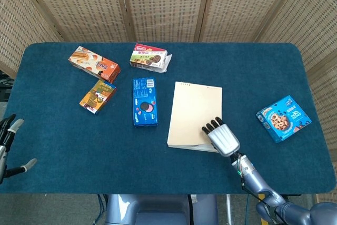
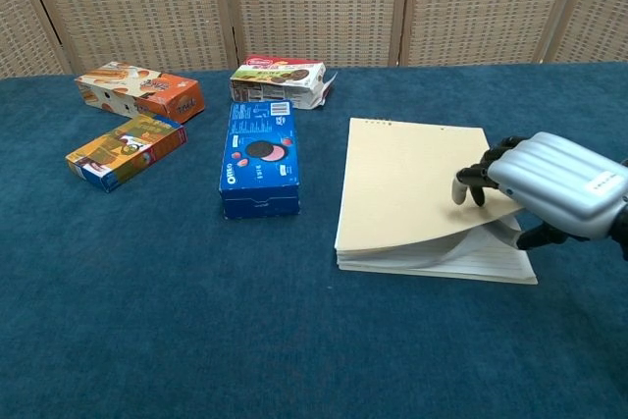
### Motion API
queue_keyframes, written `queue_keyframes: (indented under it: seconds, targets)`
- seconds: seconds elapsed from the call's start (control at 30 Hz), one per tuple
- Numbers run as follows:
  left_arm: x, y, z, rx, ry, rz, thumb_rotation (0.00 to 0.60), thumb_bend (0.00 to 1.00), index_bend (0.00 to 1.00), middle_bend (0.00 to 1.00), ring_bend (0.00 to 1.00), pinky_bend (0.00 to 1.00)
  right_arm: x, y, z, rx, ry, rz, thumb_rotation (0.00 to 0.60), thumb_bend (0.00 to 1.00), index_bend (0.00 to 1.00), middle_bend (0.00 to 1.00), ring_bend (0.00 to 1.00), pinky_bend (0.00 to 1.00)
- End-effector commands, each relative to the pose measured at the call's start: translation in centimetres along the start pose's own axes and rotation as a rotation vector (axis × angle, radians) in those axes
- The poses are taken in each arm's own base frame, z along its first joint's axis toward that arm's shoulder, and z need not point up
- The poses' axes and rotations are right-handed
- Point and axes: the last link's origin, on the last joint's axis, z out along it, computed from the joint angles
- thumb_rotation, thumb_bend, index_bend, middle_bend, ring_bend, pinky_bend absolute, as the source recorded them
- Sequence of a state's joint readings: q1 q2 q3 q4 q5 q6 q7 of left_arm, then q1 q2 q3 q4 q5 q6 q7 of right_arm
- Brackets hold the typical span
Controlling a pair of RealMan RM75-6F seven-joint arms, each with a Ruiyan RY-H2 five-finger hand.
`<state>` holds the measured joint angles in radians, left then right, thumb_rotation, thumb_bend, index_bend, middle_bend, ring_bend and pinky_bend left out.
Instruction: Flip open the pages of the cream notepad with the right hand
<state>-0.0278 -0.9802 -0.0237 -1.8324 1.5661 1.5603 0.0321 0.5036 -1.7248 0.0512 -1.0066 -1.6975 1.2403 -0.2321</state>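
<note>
The cream notepad (image 1: pixel 194 110) lies right of the table's middle, skewed a little. In the chest view its top pages (image 2: pixel 407 179) curl up at the near right corner, baring a lined sheet (image 2: pixel 491 260) beneath. My right hand (image 1: pixel 222 138) is at that corner. Its fingers (image 2: pixel 471 182) press on top of the lifted pages, and the thumb sits under them, so it pinches the pages. My right hand (image 2: pixel 554 183) hovers above the table there. My left hand (image 1: pixel 8 146) hovers at the far left edge with its fingers apart, holding nothing.
A blue Oreo box (image 1: pixel 145 101) lies just left of the notepad. Behind it are a red-and-white biscuit box (image 1: pixel 149 58) and two orange snack boxes (image 1: pixel 93 64) (image 1: pixel 97 96). A blue cookie box (image 1: pixel 283 118) sits at the right. Wicker screens stand behind the table.
</note>
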Motion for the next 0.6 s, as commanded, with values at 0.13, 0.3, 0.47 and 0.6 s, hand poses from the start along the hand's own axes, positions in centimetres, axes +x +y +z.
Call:
queue_keyframes:
  seconds: [0.13,0.3,0.47,0.6]
  targets:
    - [0.0,0.0,-0.1,-0.002,-0.001,-0.001,0.6,0.0,0.0,0.0,0.0,0.0,-0.1,0.6,-0.6,0.047,0.017,0.019,0.6,0.59,0.62,0.58,0.46,0.41]
    - [0.0,0.1,-0.2,-0.003,0.0,-0.002,0.6,0.0,0.0,0.0,0.0,0.0,-0.1,2.0,-1.8,0.096,0.0,0.05,0.6,0.59,0.63,0.59,0.46,0.42]
    - [-0.1,0.1,-0.2,-0.006,-0.004,0.001,0.6,0.0,0.0,0.0,0.0,0.0,0.1,3.3,-3.3,0.13,0.002,0.056,0.6,0.59,0.63,0.59,0.46,0.42]
    - [-0.1,0.2,-0.2,-0.008,-0.004,0.003,0.6,0.0,0.0,0.0,0.0,0.0,0.5,4.0,-4.9,0.151,0.01,0.08,0.6,0.59,0.63,0.59,0.46,0.42]
